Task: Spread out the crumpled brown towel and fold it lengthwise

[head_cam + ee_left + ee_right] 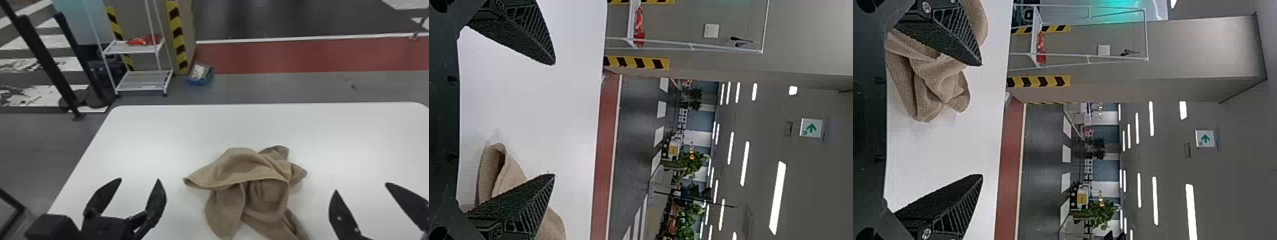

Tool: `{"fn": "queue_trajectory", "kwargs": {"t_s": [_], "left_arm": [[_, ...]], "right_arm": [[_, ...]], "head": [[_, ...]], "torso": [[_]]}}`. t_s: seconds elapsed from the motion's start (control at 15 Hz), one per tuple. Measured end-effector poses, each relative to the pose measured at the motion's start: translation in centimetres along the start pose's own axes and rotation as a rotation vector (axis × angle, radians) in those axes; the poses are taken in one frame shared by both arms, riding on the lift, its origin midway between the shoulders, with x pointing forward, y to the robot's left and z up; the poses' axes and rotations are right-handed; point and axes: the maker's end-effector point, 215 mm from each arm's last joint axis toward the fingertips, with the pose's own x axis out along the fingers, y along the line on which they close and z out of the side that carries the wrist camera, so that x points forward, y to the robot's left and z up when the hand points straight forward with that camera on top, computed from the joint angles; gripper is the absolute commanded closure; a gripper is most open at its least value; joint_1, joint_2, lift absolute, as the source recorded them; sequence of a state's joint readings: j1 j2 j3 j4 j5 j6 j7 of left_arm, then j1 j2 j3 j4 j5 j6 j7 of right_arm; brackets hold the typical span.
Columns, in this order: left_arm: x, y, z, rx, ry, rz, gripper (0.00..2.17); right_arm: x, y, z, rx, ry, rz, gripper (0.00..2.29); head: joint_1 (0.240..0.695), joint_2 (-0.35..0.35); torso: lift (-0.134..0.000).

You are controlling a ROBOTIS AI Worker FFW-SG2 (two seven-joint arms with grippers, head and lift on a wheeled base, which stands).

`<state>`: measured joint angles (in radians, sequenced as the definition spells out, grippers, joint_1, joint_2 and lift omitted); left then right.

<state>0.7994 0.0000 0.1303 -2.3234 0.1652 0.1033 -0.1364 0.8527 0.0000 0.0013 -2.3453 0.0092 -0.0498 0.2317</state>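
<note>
The brown towel point(245, 169) lies crumpled in a heap on the white table point(153, 137), with loose folds trailing toward the near edge. To its left, my left gripper point(139, 180) stands open and apart from it. My right gripper point(360, 188) is on the towel's other side, also open with nothing between its fingers. In the left wrist view, part of the towel point(494, 170) shows behind one finger of the left gripper point(554, 120). The right wrist view has the towel point(935, 85) beyond one finger of the right gripper point(982, 120).
Past the table's far edge, a white wire shelf point(137, 48) holds something red, and a blue bin point(200, 76) sits on the floor beside a striped post. Black stands point(48, 60) rise from the floor at the left.
</note>
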Motion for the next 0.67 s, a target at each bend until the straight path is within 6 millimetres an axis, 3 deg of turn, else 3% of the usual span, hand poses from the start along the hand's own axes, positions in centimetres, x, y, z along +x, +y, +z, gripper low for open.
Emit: {"fn": "queue_trajectory", "kwargs": {"t_s": [0.67], "left_arm": [[0.07, 0.16, -0.24, 0.001, 0.008, 0.002, 0.08]], "right_arm": [[0.25, 0.02, -0.15, 0.000, 0.003, -0.001, 0.08]], "head": [[0.695, 0.133]], "torso": [[-0.125]]}}
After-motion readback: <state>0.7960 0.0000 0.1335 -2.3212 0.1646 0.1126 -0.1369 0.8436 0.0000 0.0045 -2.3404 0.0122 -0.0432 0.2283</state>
